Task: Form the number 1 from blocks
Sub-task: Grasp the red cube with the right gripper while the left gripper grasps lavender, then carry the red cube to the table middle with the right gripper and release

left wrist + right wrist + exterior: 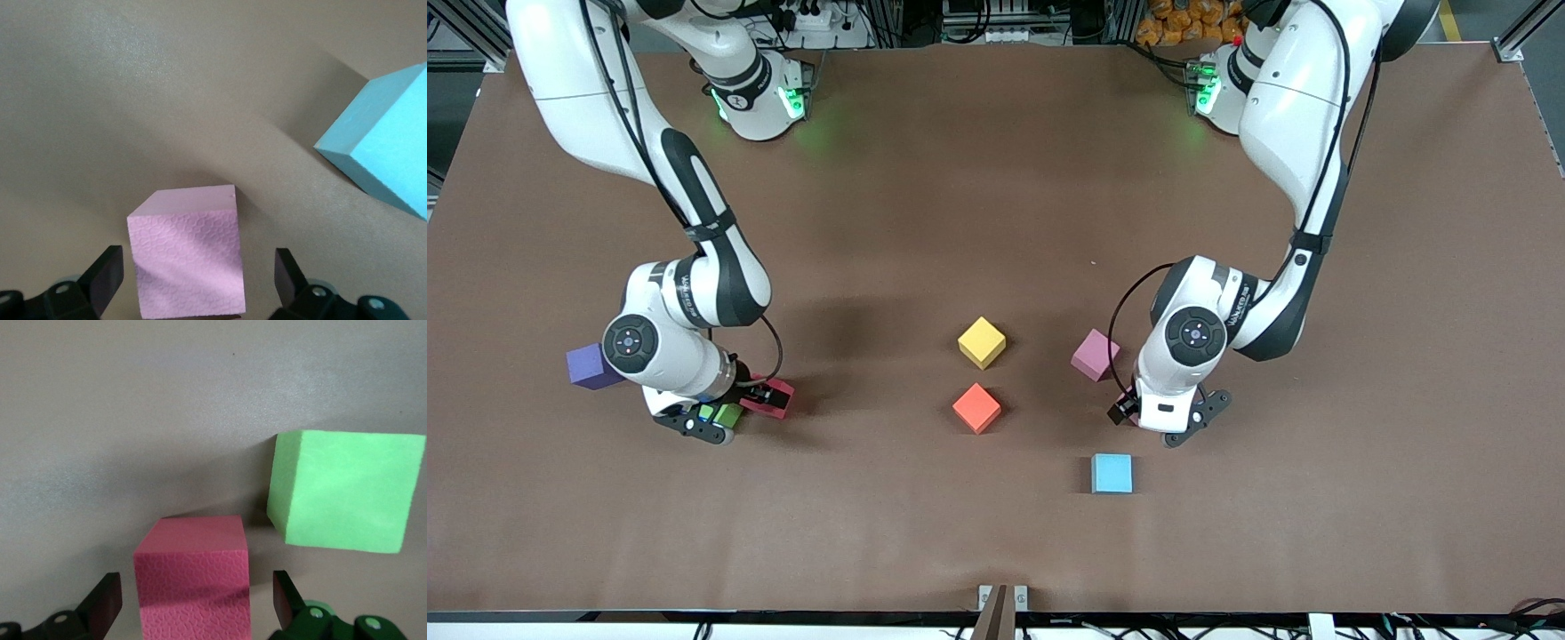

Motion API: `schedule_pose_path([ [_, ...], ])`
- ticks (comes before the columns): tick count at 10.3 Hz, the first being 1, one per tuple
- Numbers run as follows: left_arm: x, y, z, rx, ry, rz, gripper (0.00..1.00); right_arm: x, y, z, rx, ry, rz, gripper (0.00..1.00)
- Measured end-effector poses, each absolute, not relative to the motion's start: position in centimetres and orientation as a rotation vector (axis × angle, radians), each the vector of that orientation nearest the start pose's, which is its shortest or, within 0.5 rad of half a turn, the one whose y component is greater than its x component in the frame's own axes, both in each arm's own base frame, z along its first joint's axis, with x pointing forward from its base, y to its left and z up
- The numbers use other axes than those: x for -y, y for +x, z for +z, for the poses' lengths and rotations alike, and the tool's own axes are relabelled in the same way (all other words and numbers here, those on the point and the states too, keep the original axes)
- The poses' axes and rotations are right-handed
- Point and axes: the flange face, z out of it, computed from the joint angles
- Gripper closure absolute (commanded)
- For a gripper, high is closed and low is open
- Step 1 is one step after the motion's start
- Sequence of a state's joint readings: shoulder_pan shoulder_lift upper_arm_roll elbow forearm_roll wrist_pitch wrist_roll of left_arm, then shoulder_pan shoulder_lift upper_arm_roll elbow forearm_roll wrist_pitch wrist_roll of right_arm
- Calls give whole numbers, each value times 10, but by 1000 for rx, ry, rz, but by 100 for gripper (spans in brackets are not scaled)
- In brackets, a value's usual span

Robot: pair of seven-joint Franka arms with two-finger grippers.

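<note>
Left gripper [193,283]: fingers [107,277] apart, straddling pale pink block [189,257] on bench [996,178], block centred between them, untouched.
Right gripper [193,603]: fingers apart, straddling deep pink block [193,577]; green block [343,490] beside.
Yellow block [982,341], red block [976,407] mid-bench between arms.

Both tools low over the brown bench [996,178]

A matte yellow cube [982,342] sat just farther from the camera than an orange-red cube [976,408]; the left tool [1169,422] hung between a pink cube [1095,354] and a light-blue cube [1112,473].
</note>
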State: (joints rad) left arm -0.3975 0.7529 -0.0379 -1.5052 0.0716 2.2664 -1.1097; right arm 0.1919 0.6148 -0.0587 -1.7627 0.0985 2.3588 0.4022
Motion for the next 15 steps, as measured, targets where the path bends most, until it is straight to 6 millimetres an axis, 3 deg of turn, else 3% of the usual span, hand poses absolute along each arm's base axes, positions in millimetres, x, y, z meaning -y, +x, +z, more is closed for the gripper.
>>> schedule_pose_path([
  [3,296,650,221,1006,-2961,-42,0,-93,655,213,-508,-3070,37,34],
  [6,296,648,211,1008,-2950,-25,0,-95,656,213,-503,-3069,34,100],
  [7,295,647,204,1006,-2943,-13,0,-98,657,214,-497,-3068,30,100],
  [8,295,646,197,1004,-2937,-2,87,-103,659,219,-485,-3066,16,100],
  [9,294,646,192,1006,-2933,4,100,-112,662,229,-465,-3061,-5,100],
  [12,292,648,194,1019,-2932,-2,100,-161,650,284,-348,-3059,52,100],
  [14,292,649,196,1020,-2934,-7,100,-206,626,324,-267,-3059,64,100],
  [15,292,651,198,1021,-2937,-13,100,-228,610,332,-240,-3058,71,100],
])
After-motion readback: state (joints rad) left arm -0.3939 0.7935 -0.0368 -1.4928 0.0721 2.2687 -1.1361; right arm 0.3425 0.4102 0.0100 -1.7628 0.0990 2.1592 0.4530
